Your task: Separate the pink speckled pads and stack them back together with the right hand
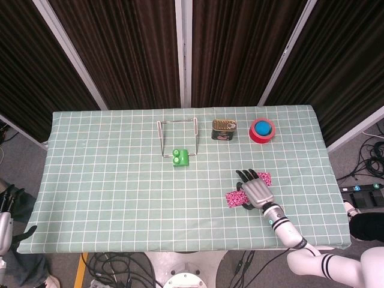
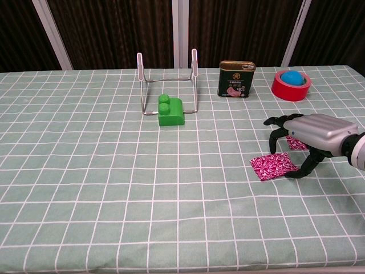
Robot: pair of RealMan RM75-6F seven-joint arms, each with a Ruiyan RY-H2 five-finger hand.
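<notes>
My right hand (image 2: 311, 134) hovers low over the pink speckled pads at the table's right side, its fingers (image 2: 275, 130) spread and arched like a claw. The near pad (image 2: 272, 165) lies flat under the fingertips, with the thumb (image 2: 301, 169) at its right edge. A second pad (image 2: 295, 142) shows only as a strip behind the palm. From the head view the near pad (image 1: 234, 197) sticks out left of the hand (image 1: 255, 189) and the other pad (image 1: 264, 178) pokes out beyond it. Nothing is lifted. My left hand (image 1: 4, 223) hangs off the table's left edge, barely seen.
A green brick (image 2: 170, 112) sits by a wire rack (image 2: 167, 80) at the centre back. A dark tin (image 2: 237, 79) and a red tape roll holding a blue ball (image 2: 291, 84) stand behind the pads. The table's right edge is near the forearm.
</notes>
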